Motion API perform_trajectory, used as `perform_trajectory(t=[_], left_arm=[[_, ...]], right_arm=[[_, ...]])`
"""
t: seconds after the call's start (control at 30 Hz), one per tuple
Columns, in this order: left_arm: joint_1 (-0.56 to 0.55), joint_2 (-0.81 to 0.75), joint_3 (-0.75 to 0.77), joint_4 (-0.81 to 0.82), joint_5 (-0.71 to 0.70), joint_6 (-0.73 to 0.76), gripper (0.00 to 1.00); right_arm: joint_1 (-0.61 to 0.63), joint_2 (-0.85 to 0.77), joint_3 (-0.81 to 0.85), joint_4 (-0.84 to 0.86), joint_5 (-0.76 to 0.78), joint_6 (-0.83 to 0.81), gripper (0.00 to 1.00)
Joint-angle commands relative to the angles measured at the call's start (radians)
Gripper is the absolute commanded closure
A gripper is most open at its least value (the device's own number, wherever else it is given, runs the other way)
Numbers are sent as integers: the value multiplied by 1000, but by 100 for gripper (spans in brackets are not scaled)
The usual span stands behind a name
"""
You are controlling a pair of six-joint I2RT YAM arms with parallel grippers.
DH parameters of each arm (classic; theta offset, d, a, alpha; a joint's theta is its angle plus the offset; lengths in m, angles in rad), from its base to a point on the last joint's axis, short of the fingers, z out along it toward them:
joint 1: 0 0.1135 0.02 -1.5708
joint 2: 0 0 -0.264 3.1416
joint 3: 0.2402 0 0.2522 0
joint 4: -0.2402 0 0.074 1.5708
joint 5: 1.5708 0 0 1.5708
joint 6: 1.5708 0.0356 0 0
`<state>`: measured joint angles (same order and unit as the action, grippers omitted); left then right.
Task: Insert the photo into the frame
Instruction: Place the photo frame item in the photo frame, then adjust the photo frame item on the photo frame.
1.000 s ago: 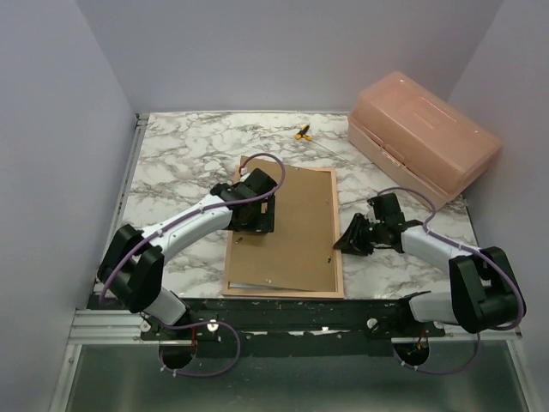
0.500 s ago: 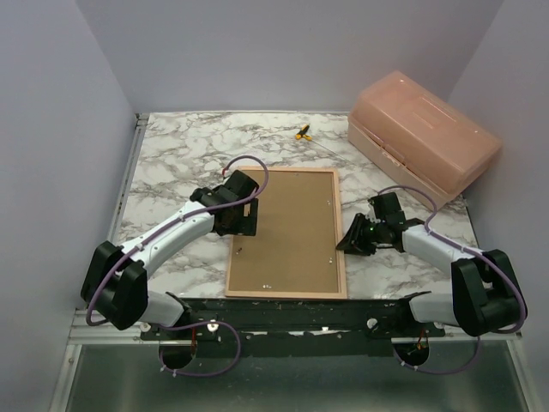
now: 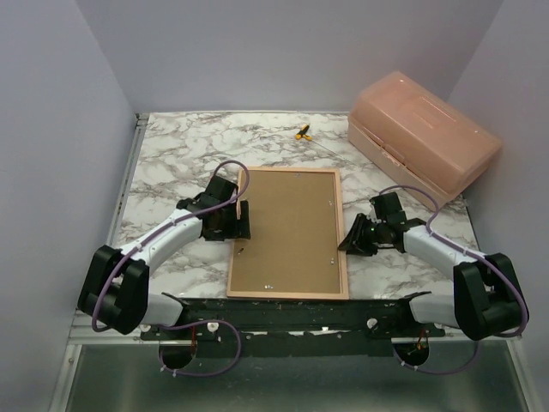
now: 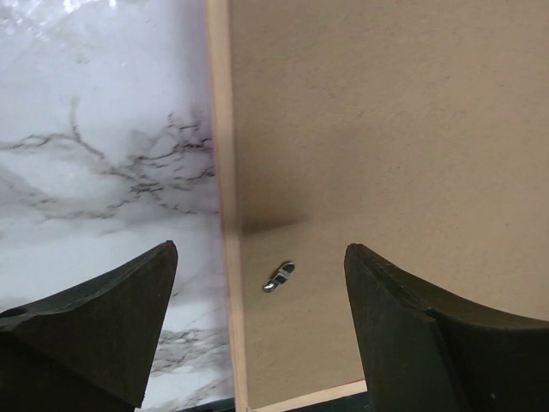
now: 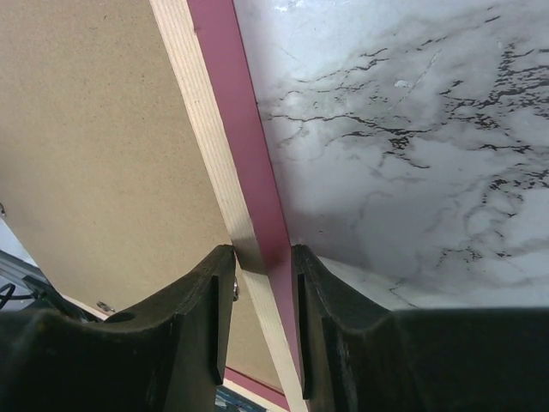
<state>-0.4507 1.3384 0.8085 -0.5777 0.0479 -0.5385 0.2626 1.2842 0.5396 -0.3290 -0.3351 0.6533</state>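
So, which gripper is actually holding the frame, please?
The right gripper, jaws pinching the edge of the pink-fronted wooden picture frame; the left gripper hangs open.

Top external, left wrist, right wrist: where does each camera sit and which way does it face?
Top external: high behind the robot, looking down on the table, frame and box; left arm and right arm show whole.
Left wrist: on the left arm, looking down at the frame's left edge; the open left gripper shows.
Right wrist: on the right arm, looking along the frame's right edge; the right gripper, clamped on that edge, shows.
Shared: all three see the frame's brown backing board.
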Motion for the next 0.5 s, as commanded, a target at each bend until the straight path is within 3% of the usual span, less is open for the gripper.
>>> perform_trajectory(t=[0.0, 0.47], left_arm=[[7, 28, 2, 124, 120, -9, 20], [9, 128, 29, 189, 128, -14, 21]], right_arm=[[1, -21, 15, -2, -17, -4, 60], [1, -47, 8, 36, -73, 36, 45]])
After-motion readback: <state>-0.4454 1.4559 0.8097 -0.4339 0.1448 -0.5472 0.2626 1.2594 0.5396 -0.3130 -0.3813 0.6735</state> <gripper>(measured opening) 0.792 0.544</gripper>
